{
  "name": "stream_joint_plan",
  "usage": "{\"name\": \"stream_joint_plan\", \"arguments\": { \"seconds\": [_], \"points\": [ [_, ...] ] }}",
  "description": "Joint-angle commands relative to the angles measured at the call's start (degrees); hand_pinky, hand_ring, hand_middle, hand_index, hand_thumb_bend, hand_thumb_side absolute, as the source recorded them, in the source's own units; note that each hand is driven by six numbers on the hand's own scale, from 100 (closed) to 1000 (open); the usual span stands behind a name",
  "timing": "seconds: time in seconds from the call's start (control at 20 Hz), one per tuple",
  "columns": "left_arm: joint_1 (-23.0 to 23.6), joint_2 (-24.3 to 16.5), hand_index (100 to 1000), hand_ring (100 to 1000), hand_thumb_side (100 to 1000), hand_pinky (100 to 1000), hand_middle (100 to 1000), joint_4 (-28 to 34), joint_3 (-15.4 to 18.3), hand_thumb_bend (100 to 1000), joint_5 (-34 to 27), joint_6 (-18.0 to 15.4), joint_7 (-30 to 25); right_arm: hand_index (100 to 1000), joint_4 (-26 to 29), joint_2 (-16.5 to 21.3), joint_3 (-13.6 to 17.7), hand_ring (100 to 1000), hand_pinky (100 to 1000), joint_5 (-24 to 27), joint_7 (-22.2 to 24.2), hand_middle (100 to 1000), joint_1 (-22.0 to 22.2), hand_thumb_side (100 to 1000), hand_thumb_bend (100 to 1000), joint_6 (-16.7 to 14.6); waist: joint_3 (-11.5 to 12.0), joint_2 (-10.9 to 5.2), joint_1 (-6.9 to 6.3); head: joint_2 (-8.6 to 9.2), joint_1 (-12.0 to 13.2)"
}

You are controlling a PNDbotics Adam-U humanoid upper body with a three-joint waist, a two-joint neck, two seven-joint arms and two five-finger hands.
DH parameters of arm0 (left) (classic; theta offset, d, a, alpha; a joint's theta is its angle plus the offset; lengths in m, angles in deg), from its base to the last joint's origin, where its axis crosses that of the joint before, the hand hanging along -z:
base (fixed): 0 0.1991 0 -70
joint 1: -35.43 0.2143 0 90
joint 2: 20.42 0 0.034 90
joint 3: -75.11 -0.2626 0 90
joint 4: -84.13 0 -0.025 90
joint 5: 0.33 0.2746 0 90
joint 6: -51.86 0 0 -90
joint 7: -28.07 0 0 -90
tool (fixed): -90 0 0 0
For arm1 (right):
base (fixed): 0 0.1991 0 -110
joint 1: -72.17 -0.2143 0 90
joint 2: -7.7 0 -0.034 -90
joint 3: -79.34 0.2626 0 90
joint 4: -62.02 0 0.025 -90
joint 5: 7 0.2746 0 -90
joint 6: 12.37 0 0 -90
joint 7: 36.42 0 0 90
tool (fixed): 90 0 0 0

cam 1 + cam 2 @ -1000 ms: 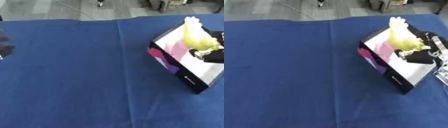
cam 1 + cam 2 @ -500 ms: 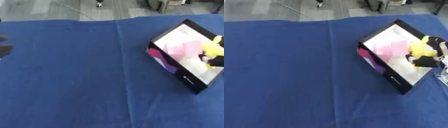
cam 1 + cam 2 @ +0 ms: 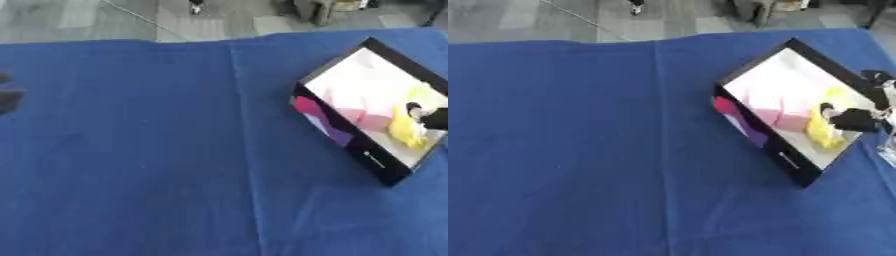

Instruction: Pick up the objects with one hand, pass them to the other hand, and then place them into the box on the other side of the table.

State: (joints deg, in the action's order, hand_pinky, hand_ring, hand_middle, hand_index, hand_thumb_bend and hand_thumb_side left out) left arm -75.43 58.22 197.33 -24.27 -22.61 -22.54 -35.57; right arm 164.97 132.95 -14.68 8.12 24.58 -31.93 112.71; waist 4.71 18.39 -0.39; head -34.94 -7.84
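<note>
Box [image 3: 776,150] on the table's [image 3: 157,150] right side, toy [image 3: 826,125] inside, right hand [image 3: 857,120] upon the toy.

Lab-like room: blue-clothed table [image 3: 157,150], grey floor [image 3: 131,20] behind.

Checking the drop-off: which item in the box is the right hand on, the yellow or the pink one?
The yellow item, near the box's right end, under the right hand; the pink one lies apart.

Bare blue cloth [image 3: 579,150] leftward; only black-walled box [image 3: 759,139] at right
</note>
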Motion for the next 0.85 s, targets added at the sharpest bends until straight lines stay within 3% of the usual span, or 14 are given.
{"name": "stream_joint_plan", "arguments": {
  "seconds": [0.05, 0.1, 0.15, 0.2, 0.25, 0.3, 0.4, 0.5, 0.6, 0.75, 0.85],
  "points": [
    [-0.27, -1.44, 840, 698, 907, 842, 716, 1.02, 0.87, 197, -0.22, 0.14, -0.05, 917, 2.83, 2.76, 1.87, 911, 835, -0.74, -16.81, 856, -0.33, 100, 352, 16.89, -0.07, -1.20, 0.11, 0.18, -0.07],
    [-0.30, -1.43, 839, 697, 906, 842, 714, 1.04, 0.90, 196, -0.16, 0.12, -0.03, 913, 3.89, 2.65, 2.29, 902, 816, -0.60, -17.17, 852, -0.46, 100, 351, 16.89, -0.10, -1.22, 0.11, 0.15, -0.04],
    [-0.32, -1.38, 837, 695, 905, 840, 712, 1.07, 0.96, 192, 0.00, 0.10, 0.01, 872, 5.88, 2.18, 3.18, 846, 736, 0.05, -18.09, 809, -0.87, 100, 259, 16.89, -0.16, -1.26, 0.08, 0.09, 0.03],
    [-0.35, -1.29, 837, 696, 904, 839, 713, 1.09, 1.03, 191, 0.27, 0.07, 0.08, 854, 8.66, 1.18, 4.57, 827, 708, 1.95, -19.62, 790, -1.64, 108, 100, 16.61, -0.21, -1.31, 0.04, 0.01, 0.14],
    [-0.38, -1.16, 837, 696, 902, 840, 715, 1.09, 1.08, 190, 0.61, 0.05, 0.18, 828, 10.18, -0.02, 5.68, 803, 666, 5.38, -21.00, 766, -2.82, 428, 100, 14.14, -0.20, -1.37, -0.02, -0.05, 0.21],
    [-0.39, -1.01, 837, 698, 901, 840, 717, 1.07, 1.16, 190, 0.99, 0.02, 0.34, 833, 10.92, -1.34, 6.29, 812, 661, 10.46, -21.38, 775, -3.93, 548, 100, 8.16, -0.21, -1.41, -0.06, -0.09, 0.32],
    [-0.42, -0.57, 840, 705, 900, 843, 728, 0.90, 1.31, 192, 1.62, -0.05, 0.77, 851, 11.47, -3.11, 6.27, 840, 672, 20.29, -20.13, 804, -4.77, 632, 100, -7.17, -0.17, -1.49, -0.13, -0.17, 0.56],
    [-0.49, -0.07, 844, 708, 899, 843, 731, 0.70, 1.38, 191, 2.01, -0.15, 1.15, 858, 11.60, -4.38, 5.56, 846, 674, 25.59, -17.37, 821, -4.62, 634, 100, -19.14, -0.06, -1.65, -0.24, -0.38, 0.75],
    [-0.60, 0.48, 851, 716, 896, 844, 740, 0.58, 1.41, 194, 2.20, -0.30, 1.38, 855, 11.63, -5.59, 5.08, 853, 675, 27.35, -14.34, 832, -4.37, 567, 100, -26.26, 0.13, -1.92, -0.46, -0.47, 0.89],
    [-0.68, 1.11, 862, 728, 894, 846, 753, 0.49, 1.50, 200, 2.16, -0.70, 1.63, 843, 11.64, -7.31, 4.75, 851, 674, 26.40, -12.20, 832, -3.64, 429, 100, -30.44, 0.37, -2.48, -0.60, -0.56, 0.70],
    [-0.73, 1.64, 863, 730, 888, 845, 754, 0.41, 1.67, 204, 2.04, -1.00, 1.81, 834, 11.64, -8.66, 4.19, 846, 671, 25.20, -11.02, 822, -2.99, 398, 100, -31.52, 0.59, -2.93, -0.63, -0.71, 0.52]
  ]
}}
